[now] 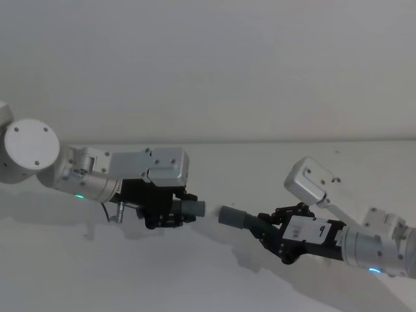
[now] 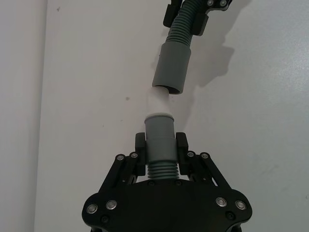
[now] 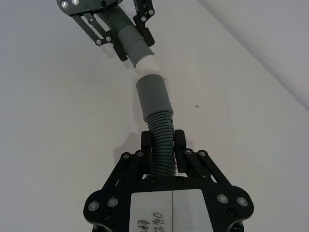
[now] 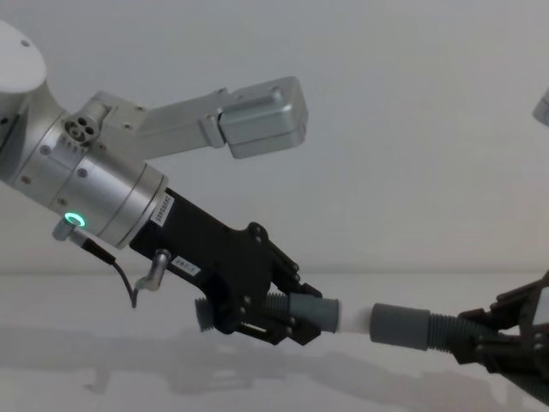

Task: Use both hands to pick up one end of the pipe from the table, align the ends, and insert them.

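While both grippers hold the pipe off the table, its two ends face each other with a small gap between them.

The left gripper (image 4: 296,322) is closed on the smooth cuff with the white tip (image 2: 159,137), its fingers (image 2: 182,145) on either side of the hose. The right gripper (image 3: 162,145) is clamped on the ribs of the pipe (image 3: 161,145) a little behind the open socket cuff (image 3: 152,94). In the chest view the white tip points at the socket's mouth, roughly in line with it and just short of it. Both ends hang above the white table (image 1: 214,273), with shadows below.
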